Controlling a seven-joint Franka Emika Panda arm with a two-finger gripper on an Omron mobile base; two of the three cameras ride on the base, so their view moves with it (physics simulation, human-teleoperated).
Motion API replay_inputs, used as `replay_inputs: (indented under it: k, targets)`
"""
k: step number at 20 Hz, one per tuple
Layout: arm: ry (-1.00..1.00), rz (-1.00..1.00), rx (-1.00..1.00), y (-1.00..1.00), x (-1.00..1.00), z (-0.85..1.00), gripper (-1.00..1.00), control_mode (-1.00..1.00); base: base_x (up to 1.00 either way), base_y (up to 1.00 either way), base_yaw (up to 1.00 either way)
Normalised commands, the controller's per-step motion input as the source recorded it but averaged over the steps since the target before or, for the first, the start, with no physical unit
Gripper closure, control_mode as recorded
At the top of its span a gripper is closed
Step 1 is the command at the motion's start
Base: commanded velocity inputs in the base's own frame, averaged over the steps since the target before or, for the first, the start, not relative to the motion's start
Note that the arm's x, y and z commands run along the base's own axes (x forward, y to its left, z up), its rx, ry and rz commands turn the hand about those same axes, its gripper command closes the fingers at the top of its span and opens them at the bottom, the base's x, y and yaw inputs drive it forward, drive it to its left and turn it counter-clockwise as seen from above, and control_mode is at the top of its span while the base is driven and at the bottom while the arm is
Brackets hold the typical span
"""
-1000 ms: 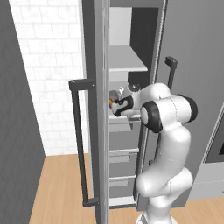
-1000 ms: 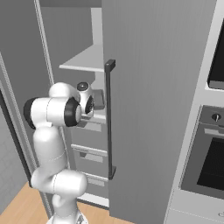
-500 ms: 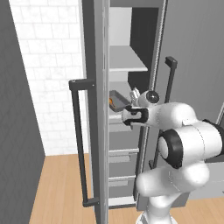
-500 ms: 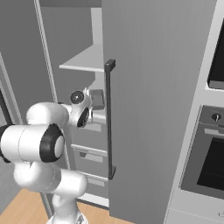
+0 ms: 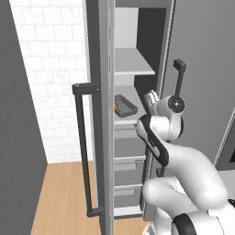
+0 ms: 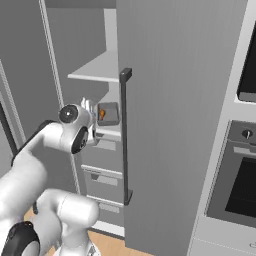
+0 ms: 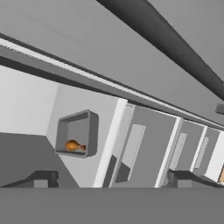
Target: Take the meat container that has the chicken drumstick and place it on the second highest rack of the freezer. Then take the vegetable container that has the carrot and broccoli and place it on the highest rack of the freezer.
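A grey meat container point(image 5: 125, 105) point(image 6: 108, 114) point(image 7: 78, 133) holds the orange-brown chicken drumstick point(image 7: 74, 145) point(image 6: 102, 114). It rests on the second highest rack point(image 5: 120, 120) of the open freezer point(image 5: 137, 41), under the bare highest rack point(image 5: 133, 62) point(image 6: 97, 67). My gripper point(image 7: 113, 179) point(image 5: 150, 97) point(image 6: 90, 107) hovers just outside the shelf front, a short way back from the container. It is open with nothing between the dark fingertips point(image 7: 41, 179). The vegetable container with the carrot and broccoli is out of view.
The freezer's open left door with its dark bar handle point(image 5: 82, 151) stands close on my left. The shut right door and its handle point(image 6: 125, 135) are close on the other side. Drawers point(image 6: 102, 177) lie below the racks. A wall oven point(image 6: 240, 180) is to the right.
The hand has drawn back from the meat container, which stays on its rack. The arm has folded, with its elbow swinging toward the cameras. The jaws stayed open.
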Motion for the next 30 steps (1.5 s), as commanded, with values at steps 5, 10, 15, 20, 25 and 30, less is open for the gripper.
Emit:
replay_inputs:
  k: [5,10,15,20,25,30]
  targets:
    - [0.03,0.02,-0.01,-0.1,-1.0,0.67,-1.0,-1.0,0.0,0.0,0.0]
    - [0.0,0.01,0.0,-0.14,-1.0,0.44,-1.0,-1.0,0.0,0.0,0.0]
    - [0.0,0.0,0.0,-0.05,-0.2,0.06,-1.0,1.0,-0.64,-0.71,-0.11]
    - [0.0,0.0,0.0,0.0,0.0,0.0,-1.0,1.0,-0.16,-1.0,-0.28]
    - [0.0,0.0,0.0,0.0,0.0,0.0,-1.0,1.0,0.1,-1.0,-0.29]
    - [0.0,0.0,0.0,0.0,0.0,0.0,-1.0,1.0,0.36,-1.0,-0.15]
